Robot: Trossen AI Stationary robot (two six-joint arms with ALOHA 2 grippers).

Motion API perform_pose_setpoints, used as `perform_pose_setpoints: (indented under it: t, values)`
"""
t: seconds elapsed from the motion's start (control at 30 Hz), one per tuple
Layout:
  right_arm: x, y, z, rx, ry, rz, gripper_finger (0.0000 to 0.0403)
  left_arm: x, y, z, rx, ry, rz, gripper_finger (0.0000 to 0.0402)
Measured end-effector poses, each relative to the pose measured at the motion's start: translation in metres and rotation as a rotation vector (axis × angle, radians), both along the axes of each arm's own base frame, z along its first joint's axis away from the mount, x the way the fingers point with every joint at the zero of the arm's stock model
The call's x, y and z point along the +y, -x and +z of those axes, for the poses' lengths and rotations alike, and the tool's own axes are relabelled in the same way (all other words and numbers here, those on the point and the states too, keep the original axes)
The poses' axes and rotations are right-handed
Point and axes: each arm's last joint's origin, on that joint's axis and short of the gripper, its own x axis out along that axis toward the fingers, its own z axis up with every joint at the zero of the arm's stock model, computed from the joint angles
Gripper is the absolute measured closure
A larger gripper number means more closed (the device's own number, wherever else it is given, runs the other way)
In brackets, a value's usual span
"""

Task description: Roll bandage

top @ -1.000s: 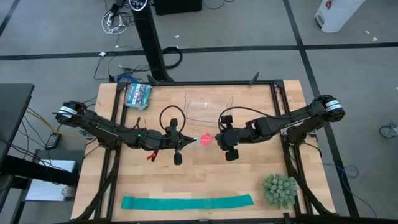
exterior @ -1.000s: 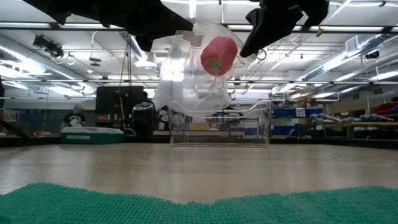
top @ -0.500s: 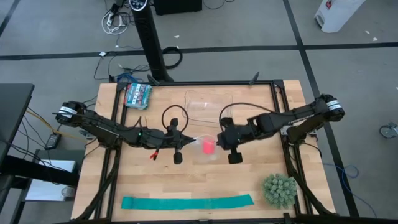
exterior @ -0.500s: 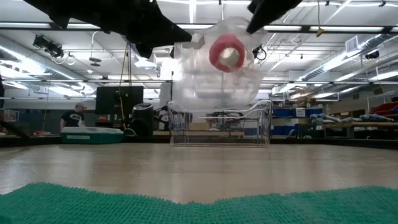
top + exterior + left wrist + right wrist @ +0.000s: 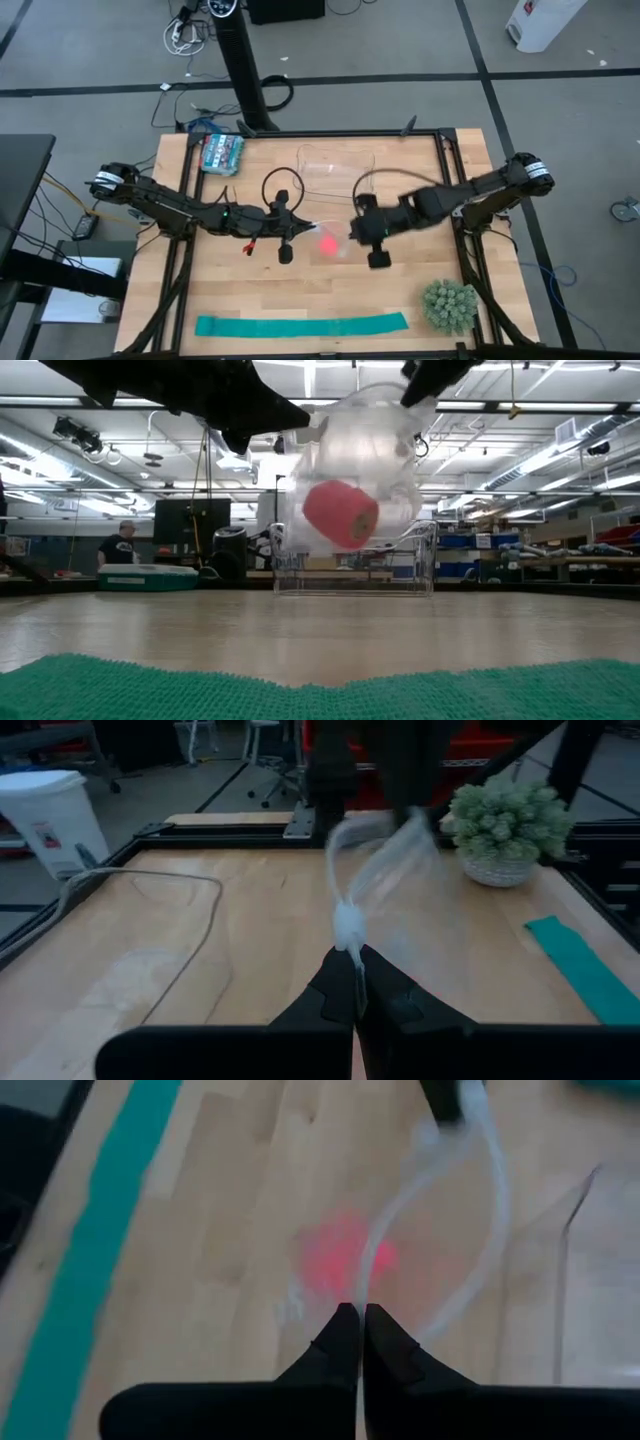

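Note:
The bandage (image 5: 327, 244) is a compact pink-red roll inside a clear plastic bag (image 5: 365, 445), which hangs above the table's middle between my two grippers. The low view shows the roll (image 5: 340, 515) low in the bag, clear of the table. My left gripper (image 5: 301, 226) is shut on the bag's left side. My right gripper (image 5: 350, 232) is shut on its right side. In the right wrist view the roll (image 5: 345, 1252) is a blurred red patch behind the plastic. My left gripper pinches a bunched bit of the bag's edge (image 5: 349, 928) between its two fingers, coming level from the table's left. The bag hangs clear of the table beyond the fingertips. My right gripper pinches the bag's opposite edge (image 5: 368, 1275) between its shut fingers, coming from the table's right. The plastic arches away from it toward the other gripper.
A teal-green strip (image 5: 300, 326) lies flat along the near edge. A small potted plant (image 5: 448, 305) stands at the near right. A clear open box (image 5: 335, 165) stands at the far middle and a teal packet (image 5: 221, 153) at the far left. People show in the room behind.
The roll has dropped from high in the bag, level with the grippers, to low in the bag, and the bag has bulged out. My right gripper has shifted a little toward the near edge. Both grippers have kept hold of the bag.

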Motion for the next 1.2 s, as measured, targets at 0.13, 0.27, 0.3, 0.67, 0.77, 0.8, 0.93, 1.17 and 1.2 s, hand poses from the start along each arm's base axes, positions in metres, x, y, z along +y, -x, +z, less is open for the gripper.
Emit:
perform_pose_setpoints:
  t: [0.13, 0.27, 0.3, 0.67, 0.77, 0.8, 0.93, 1.17, 1.2]
  values:
    - [-0.006, -0.004, 0.001, -0.013, 0.026, -0.006, 0.0403, 0.001, 0.0, -0.001, 0.014, 0.002, -0.002, 0.0396]
    - [-0.01, -0.003, -0.002, 0.025, -0.046, 0.004, 0.0403, 0.001, 0.0, -0.001, 0.013, 0.002, -0.008, 0.0396]
    - [-0.01, -0.004, -0.001, 0.017, -0.048, 0.005, 0.0403, 0.002, 0.0, -0.001, 0.014, 0.002, -0.009, 0.0396]
    - [-0.014, 0.003, 0.014, -0.004, -0.022, -0.135, 0.0329, 0.002, 0.001, -0.006, 0.069, -0.005, -0.017, 0.0396]
    - [-0.013, -0.004, 0.024, -0.096, -0.017, -0.1, 0.0306, 0.002, 0.001, -0.006, 0.067, -0.005, -0.017, 0.0396]
    - [-0.012, -0.007, 0.026, -0.137, -0.012, -0.085, 0.03, 0.002, 0.001, -0.006, 0.067, -0.005, -0.017, 0.0396]
    - [-0.008, -0.025, 0.024, -0.235, 0.025, -0.028, 0.0283, 0.002, 0.001, -0.006, 0.067, -0.005, -0.016, 0.0396]
    - [-0.005, -0.052, -0.005, -0.206, 0.123, 0.024, 0.0275, 0.002, 0.001, -0.005, 0.058, 0.003, -0.015, 0.0396]
    - [-0.005, -0.054, -0.008, -0.203, 0.134, 0.025, 0.0275, 0.002, 0.001, -0.005, 0.057, 0.004, -0.015, 0.0396]
